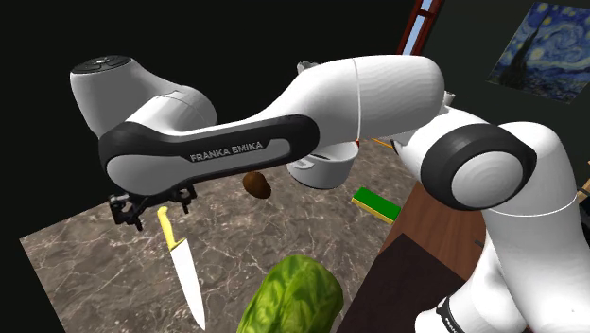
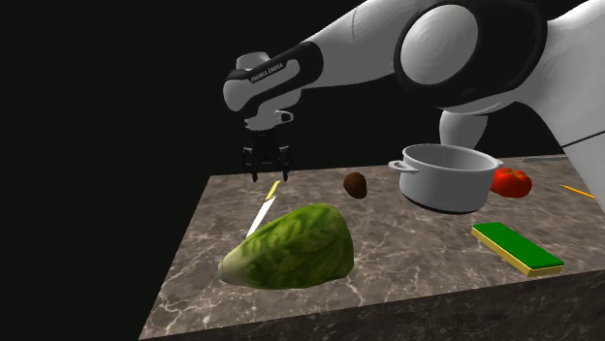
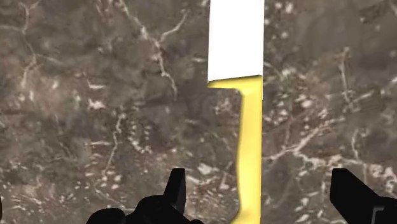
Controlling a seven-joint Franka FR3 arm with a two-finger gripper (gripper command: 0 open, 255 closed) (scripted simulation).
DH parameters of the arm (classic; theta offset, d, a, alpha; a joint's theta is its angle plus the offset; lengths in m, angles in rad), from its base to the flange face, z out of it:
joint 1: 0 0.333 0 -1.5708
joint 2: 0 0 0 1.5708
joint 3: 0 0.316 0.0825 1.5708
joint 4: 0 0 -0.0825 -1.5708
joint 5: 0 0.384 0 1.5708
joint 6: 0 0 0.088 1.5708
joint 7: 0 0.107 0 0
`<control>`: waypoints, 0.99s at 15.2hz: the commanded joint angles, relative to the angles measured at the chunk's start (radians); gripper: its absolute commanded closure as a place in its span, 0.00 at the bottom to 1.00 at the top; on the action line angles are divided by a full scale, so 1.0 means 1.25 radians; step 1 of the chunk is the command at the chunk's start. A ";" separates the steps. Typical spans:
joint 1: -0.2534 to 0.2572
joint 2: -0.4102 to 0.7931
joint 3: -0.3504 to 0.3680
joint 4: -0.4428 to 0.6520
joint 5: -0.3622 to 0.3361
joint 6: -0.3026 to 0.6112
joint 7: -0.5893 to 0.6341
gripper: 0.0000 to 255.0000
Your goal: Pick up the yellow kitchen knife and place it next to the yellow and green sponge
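The gripper [image 3: 258, 179] stands open above the yellow knife [image 3: 236, 48], which lies flat on the marble bench [image 3: 95, 95]. I would descend straight, centre the handle between the fingers, and close across its width, clear of the white blade.

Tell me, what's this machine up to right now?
A white robot arm has its black gripper open over the yellow handle of a knife that lies flat on the marble counter. The fingers straddle the handle without touching it. The green and yellow sponge lies far across the counter.
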 commanded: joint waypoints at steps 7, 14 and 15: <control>-0.002 0.016 -0.005 -0.023 -0.007 0.040 0.007 0.00; -0.002 0.016 -0.005 -0.023 -0.007 0.039 0.007 1.00; -0.002 0.016 -0.005 -0.023 -0.007 0.039 0.007 1.00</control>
